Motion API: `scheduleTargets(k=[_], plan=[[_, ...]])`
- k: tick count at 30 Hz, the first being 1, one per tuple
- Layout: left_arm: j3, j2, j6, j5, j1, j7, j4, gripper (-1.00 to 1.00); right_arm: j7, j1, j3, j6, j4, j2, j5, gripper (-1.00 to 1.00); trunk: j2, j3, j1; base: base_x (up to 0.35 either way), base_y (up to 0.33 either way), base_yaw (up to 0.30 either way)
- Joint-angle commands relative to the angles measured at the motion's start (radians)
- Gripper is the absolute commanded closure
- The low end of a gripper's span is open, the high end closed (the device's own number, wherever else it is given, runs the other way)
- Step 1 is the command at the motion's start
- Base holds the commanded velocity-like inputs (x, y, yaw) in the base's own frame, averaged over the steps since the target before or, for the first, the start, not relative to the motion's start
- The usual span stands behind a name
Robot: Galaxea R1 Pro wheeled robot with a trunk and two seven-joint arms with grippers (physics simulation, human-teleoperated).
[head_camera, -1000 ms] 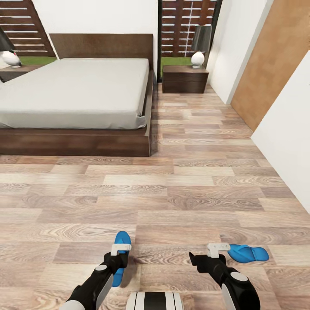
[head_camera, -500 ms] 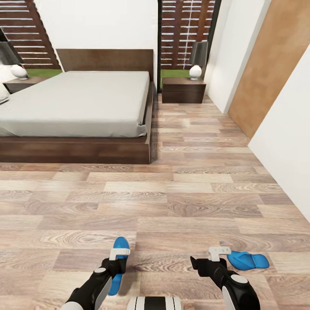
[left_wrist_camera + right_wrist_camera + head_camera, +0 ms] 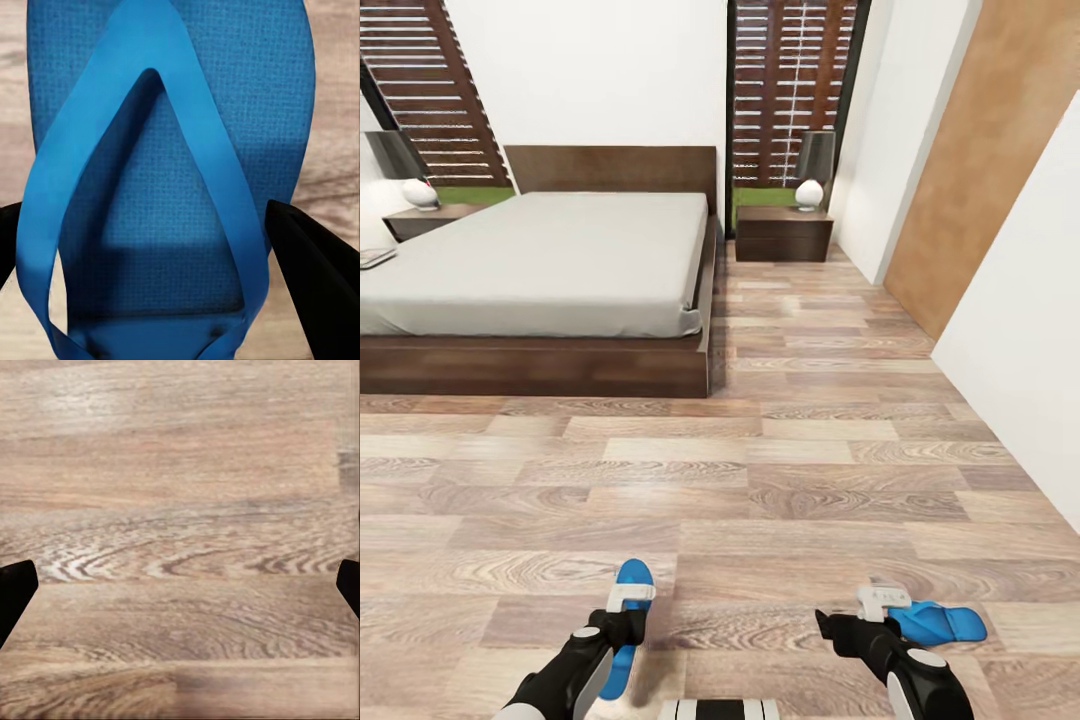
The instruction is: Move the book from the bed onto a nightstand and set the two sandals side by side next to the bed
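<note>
One blue sandal (image 3: 628, 612) is held above the plank floor (image 3: 780, 480) in our left gripper (image 3: 161, 247), jaws either side. Second sandal (image 3: 940, 622) lies beside our right gripper (image 3: 180, 585), jaws apart over bare floor. Bed (image 3: 540, 265) well beyond.

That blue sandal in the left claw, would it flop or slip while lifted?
The sandal looks thin and foam-like, so probably light and somewhat bendy. Its textured sole suggests little slipping. Held above the floor, it shouldn't roll.

- white-based lamp with grey shade (image 3: 812, 170) on the right nightstand's top
- second lamp (image 3: 410, 170) on the left one
- brown wall panel (image 3: 975, 170) at right
</note>
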Motion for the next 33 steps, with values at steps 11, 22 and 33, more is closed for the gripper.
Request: scheduleTargets(k=[11,22,33], plan=[[0.004,0.097,0.019,0.016,0.006,-0.002,0.013,1.00,0.003,0.001,-0.089,-0.165,0.183,-0.001,0.001,-1.00,0.002,0.042,-0.005,0.000,0.000,0.000],[0.038,0.154,-0.001,0.151,0.006,-0.004,0.082,1.00,0.000,0.002,-0.176,-0.247,0.268,-0.021,0.004,-1.00,0.005,0.084,-0.010,0.000,0.000,0.000],[0.041,0.163,-0.087,0.169,0.006,0.001,0.156,1.00,-0.002,0.003,-0.200,-0.355,0.360,-0.057,0.002,-1.00,0.007,0.127,-0.015,0.000,0.000,0.000]])
